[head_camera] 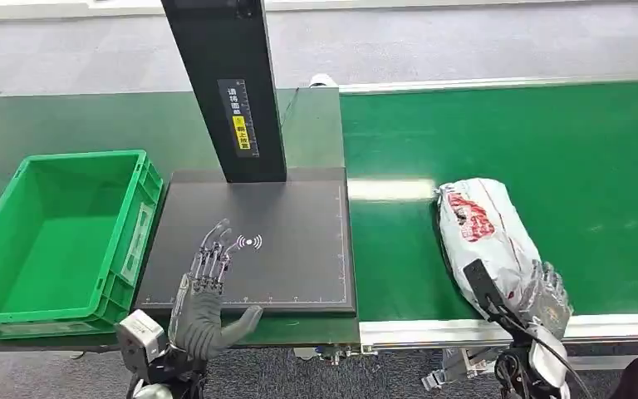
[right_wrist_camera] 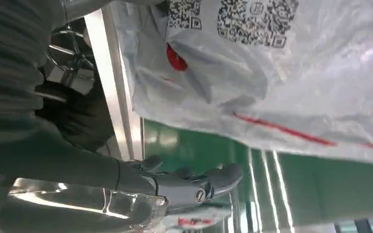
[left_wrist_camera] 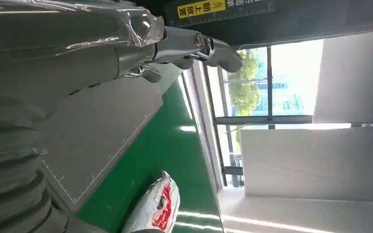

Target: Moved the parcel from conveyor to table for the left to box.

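Conveyor (head_camera: 598,150) — right hand (head_camera: 548,299) at parcel (head_camera: 486,229).

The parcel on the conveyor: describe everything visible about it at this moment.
The parcel is a soft, crinkled bag of glossy white-grey plastic with red print, and QR-code labels seen in the right wrist view. It lies lengthwise on the green conveyor belt, its near end by the belt's front edge, where the right hand is at it; whether the fingers have closed cannot be told. It has not reached the table.

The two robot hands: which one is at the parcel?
The right robot hand, at the near end of the white parcel on the green conveyor. The left robot hand hovers open over the dark mat.
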